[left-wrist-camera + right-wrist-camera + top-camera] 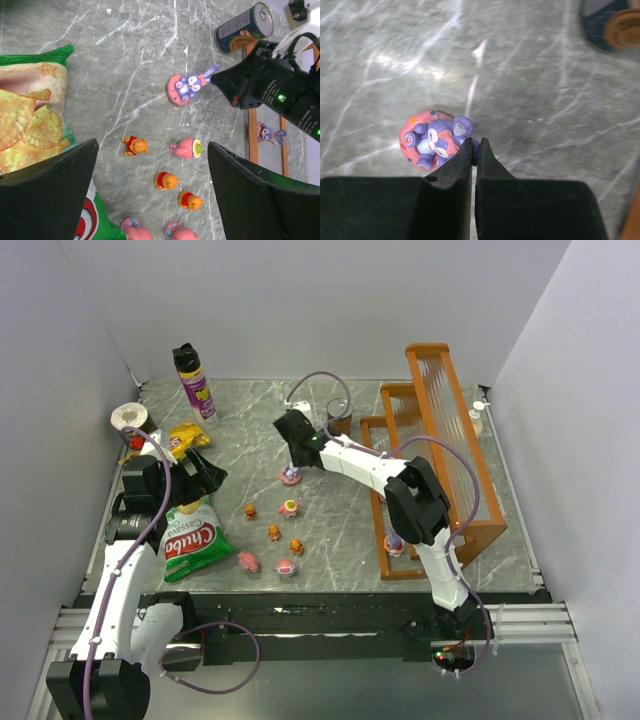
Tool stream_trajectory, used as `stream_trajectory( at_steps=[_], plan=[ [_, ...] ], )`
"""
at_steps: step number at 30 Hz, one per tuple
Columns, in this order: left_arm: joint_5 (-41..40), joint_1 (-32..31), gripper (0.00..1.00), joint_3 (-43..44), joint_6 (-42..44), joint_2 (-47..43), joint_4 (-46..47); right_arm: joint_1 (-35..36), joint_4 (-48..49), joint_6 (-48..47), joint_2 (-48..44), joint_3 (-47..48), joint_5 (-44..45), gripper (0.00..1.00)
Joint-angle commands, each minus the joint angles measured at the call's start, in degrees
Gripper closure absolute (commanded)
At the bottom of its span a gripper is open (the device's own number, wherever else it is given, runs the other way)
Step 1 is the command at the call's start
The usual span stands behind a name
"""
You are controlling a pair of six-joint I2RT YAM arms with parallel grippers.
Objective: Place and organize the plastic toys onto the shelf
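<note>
Purple bunny (440, 137) on a pink base hangs from the right tool over the middle of the bench (340, 510). The right tool (474, 142) is pressed together, its tips touching the bunny's ear. The left tool (152, 147) is spread wide above small orange and pink toys (166, 181), beside the green chip bag (190, 540). The shelf (425, 350) stands at the right edge, with another purple toy (395, 543) on its lowest step.

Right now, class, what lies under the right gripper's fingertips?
A purple rabbit toy on a pink round base, held up off the table. The right gripper, shut, pinches one ear, hiding its tip.
</note>
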Motion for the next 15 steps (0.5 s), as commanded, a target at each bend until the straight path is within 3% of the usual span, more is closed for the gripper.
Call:
stream_trajectory(
  at_steps=[1,15],
  plan=[
    [0.91,0.31,0.04,1.99,-0.81,-0.29,0.93,-2.69,-0.54,-1.46,-8.41,-1.78,7.76,1.00],
    [1.26,0.31,0.04,1.99,-0.90,0.07,1.02,-9.99,0.08,-5.59,-18.53,-13.91,21.04,1.00]
  ],
)
